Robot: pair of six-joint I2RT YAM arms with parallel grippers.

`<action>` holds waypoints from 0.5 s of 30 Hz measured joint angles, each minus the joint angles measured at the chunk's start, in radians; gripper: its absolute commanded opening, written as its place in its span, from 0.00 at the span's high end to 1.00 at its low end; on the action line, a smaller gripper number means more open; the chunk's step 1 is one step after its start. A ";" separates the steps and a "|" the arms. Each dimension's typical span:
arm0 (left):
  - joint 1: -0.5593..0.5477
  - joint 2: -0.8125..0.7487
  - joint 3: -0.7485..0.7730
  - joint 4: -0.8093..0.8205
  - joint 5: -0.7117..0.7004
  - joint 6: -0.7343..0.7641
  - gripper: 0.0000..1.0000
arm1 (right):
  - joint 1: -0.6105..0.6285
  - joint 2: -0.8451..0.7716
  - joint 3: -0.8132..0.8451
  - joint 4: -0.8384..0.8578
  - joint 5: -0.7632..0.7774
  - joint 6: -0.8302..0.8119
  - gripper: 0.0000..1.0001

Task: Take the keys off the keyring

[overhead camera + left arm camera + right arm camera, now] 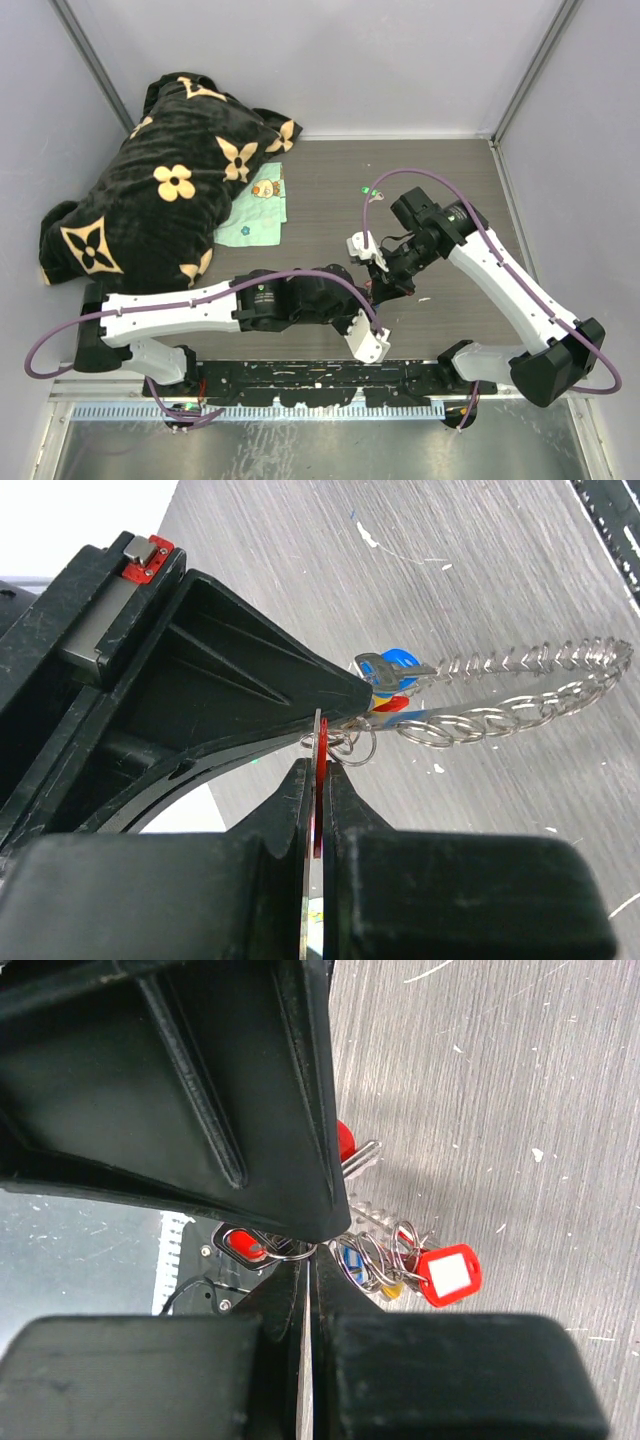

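Shiny metal keyring (530, 659), glossy plastic-tagged keys (386, 667), scuffed woodgrain table (300, 560).

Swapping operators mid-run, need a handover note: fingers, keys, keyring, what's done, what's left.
Left gripper: fingers shut on a red tag, seen edge-on.
Right gripper: fingers shut on a thin wire loop in the bunch.
Keyring: held between the two arms, stretching away from the left fingers.
Keys: blue-tagged key and white-labelled red tag sit bunched on small loops at the ring.
Done: green-tagged key off.
Left: work every other key free.
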 measured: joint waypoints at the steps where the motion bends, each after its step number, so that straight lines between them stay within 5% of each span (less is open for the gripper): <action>1: -0.003 0.000 0.000 -0.002 -0.004 0.020 1.00 | -0.005 0.000 -0.002 0.000 -0.005 -0.002 0.99; 15: -0.087 0.010 -0.006 -0.003 -0.141 0.238 1.00 | -0.046 0.000 -0.021 -0.039 -0.076 -0.028 0.99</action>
